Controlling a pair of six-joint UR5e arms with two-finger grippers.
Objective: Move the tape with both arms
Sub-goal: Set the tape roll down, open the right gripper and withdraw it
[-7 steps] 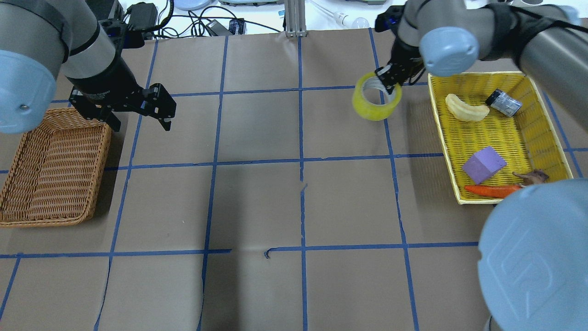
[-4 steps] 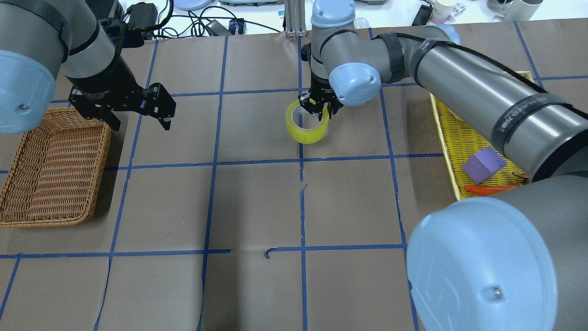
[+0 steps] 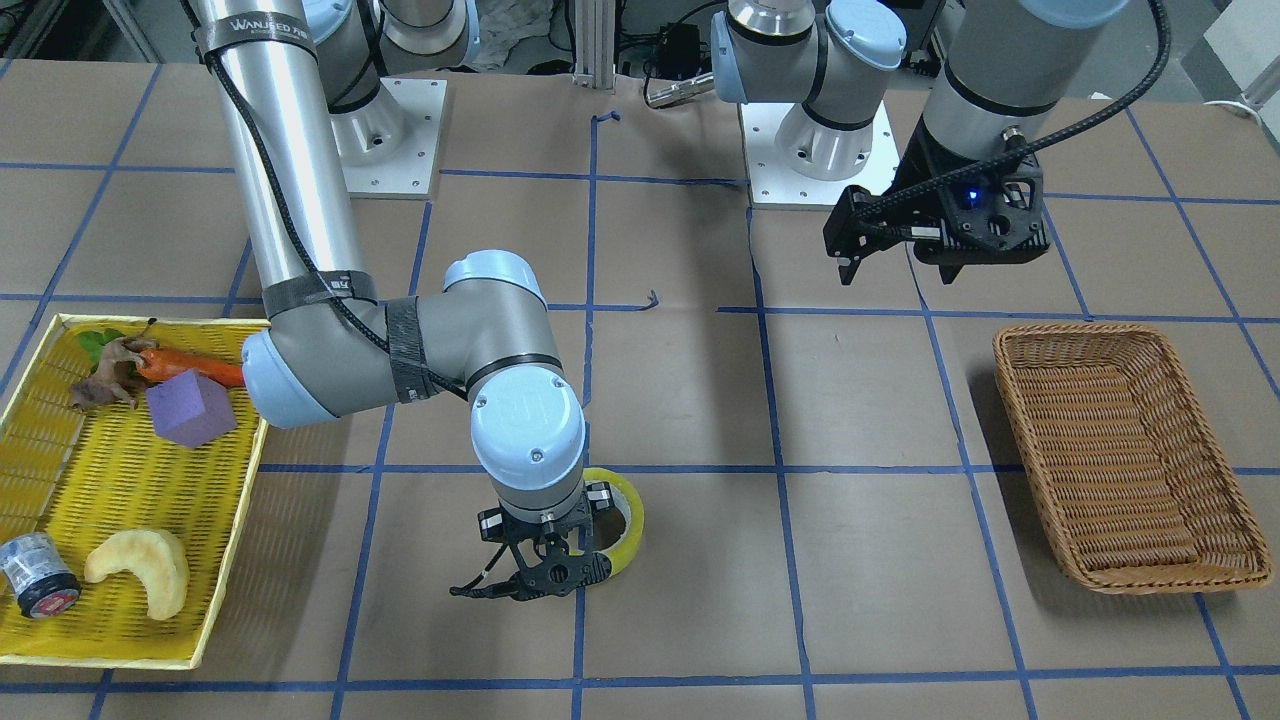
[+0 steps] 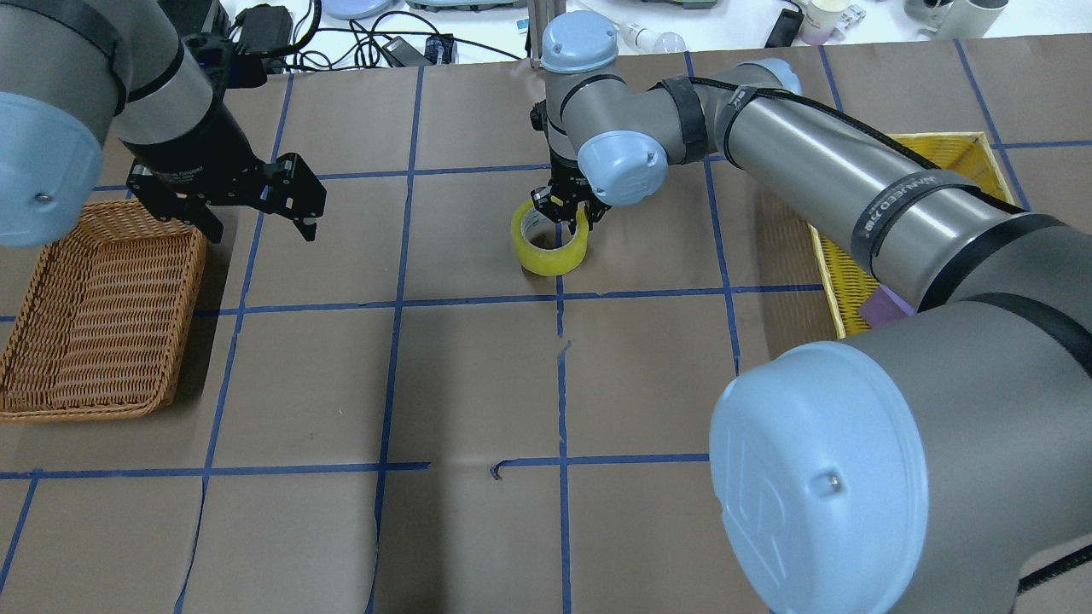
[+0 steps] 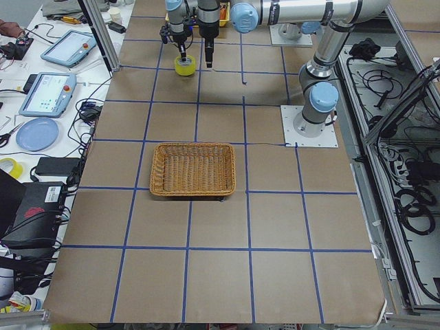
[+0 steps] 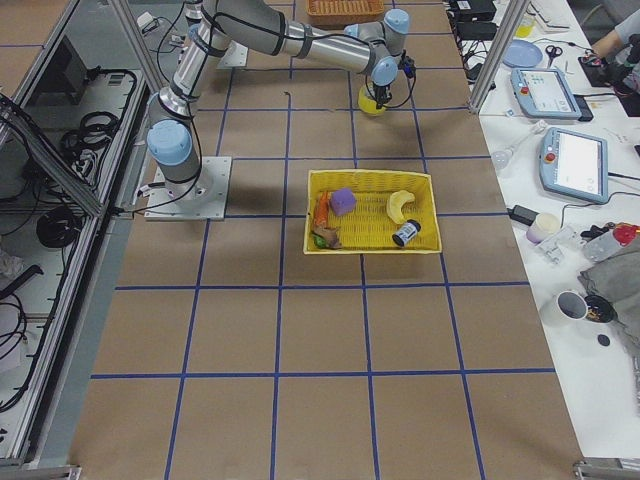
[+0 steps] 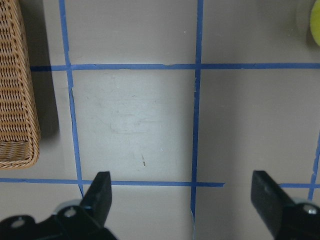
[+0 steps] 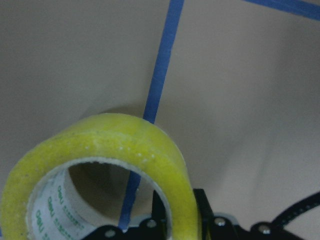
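The tape [image 4: 550, 250] is a yellow roll with a pale core, tilted, on the table's centre blue line. It also shows in the front view [image 3: 628, 517] and close up in the right wrist view [image 8: 107, 145]. My right gripper [image 4: 565, 217] is shut on the roll's wall, one finger inside the core and one outside. The roll is low over the paper; I cannot tell whether it touches. My left gripper [image 4: 256, 228] is open and empty, hovering just right of the wicker basket [image 4: 94, 324]. In the left wrist view its fingers [image 7: 100, 192] stand wide apart over bare paper.
The wicker basket [image 3: 1130, 460] sits at the table's left end. A yellow tray [image 3: 120, 480] at the right end holds a purple block [image 3: 190, 408], a carrot [image 3: 190, 368], a pale curved piece [image 3: 140, 570] and a small dark cylinder [image 3: 35, 588].
My right arm has carried the tape left from beside the yellow tray to the centre line and lowered it. The left arm has not moved.
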